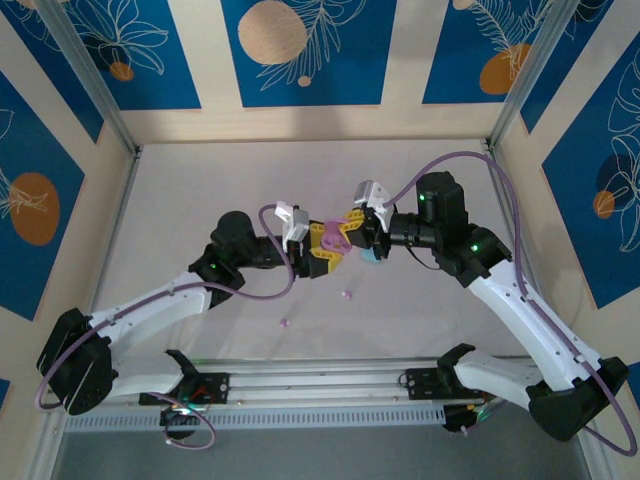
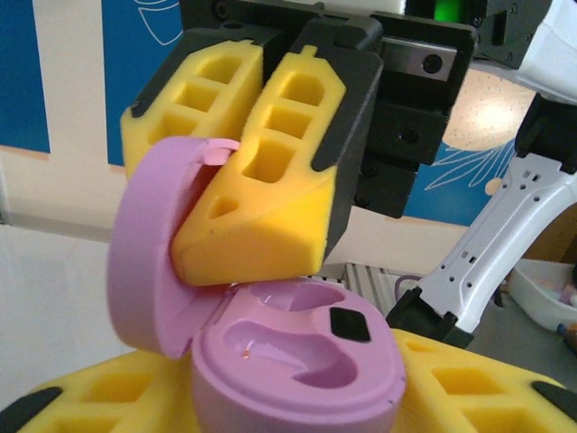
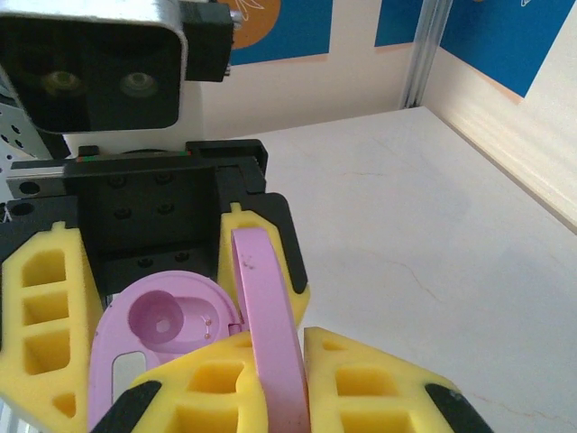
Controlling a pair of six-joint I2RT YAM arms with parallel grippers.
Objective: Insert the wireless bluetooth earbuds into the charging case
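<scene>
A pink oval charging case (image 2: 297,361) is held above the table with its lid (image 2: 149,262) swung open; both sockets are empty. My left gripper (image 2: 297,401) is closing on the case's base, its yellow fingers (image 2: 81,397) on either side. My right gripper (image 3: 279,361) is shut on the upright lid (image 3: 270,325), pinching it edge-on beside the base (image 3: 162,329). From above, the two grippers meet at the table's middle, left (image 1: 322,250) and right (image 1: 352,232). Two tiny purple earbuds lie on the table in front of them, one (image 1: 347,294) close and one (image 1: 284,322) further left.
A light blue oval case (image 1: 372,256) lies on the table just under the right gripper. Low walls border the white table (image 1: 200,190) at the left, back and right. The arms' base rail (image 1: 320,385) runs along the near edge.
</scene>
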